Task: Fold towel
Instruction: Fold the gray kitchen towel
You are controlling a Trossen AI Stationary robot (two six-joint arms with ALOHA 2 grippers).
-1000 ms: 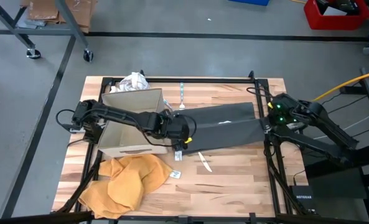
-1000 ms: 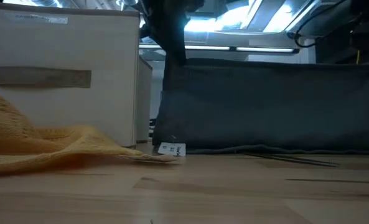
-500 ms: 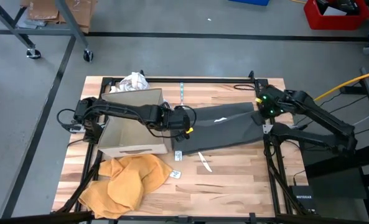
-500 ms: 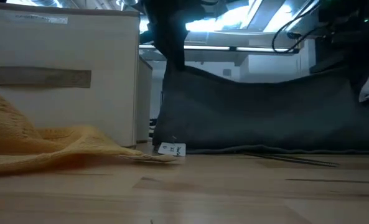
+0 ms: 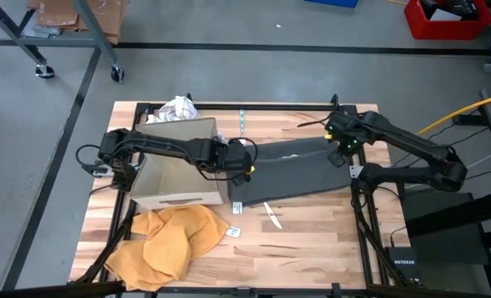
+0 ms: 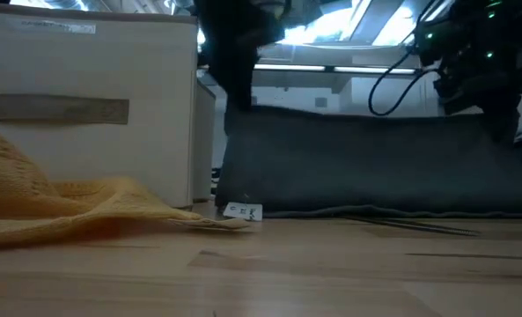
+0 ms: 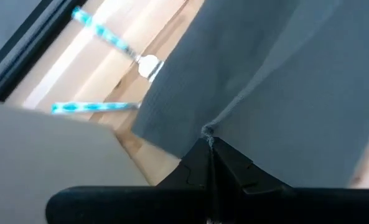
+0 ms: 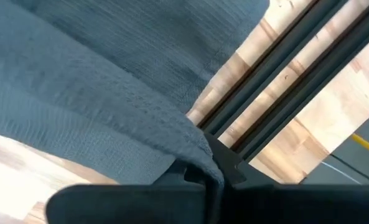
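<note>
Stretching a grey waffle-weave towel (image 5: 299,170) taut — left hand (image 5: 243,165), right hand (image 5: 338,147) each clenched on a corner

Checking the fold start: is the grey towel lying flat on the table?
No, both shut grippers, left and right, hold the grey towel's edge up.
</note>
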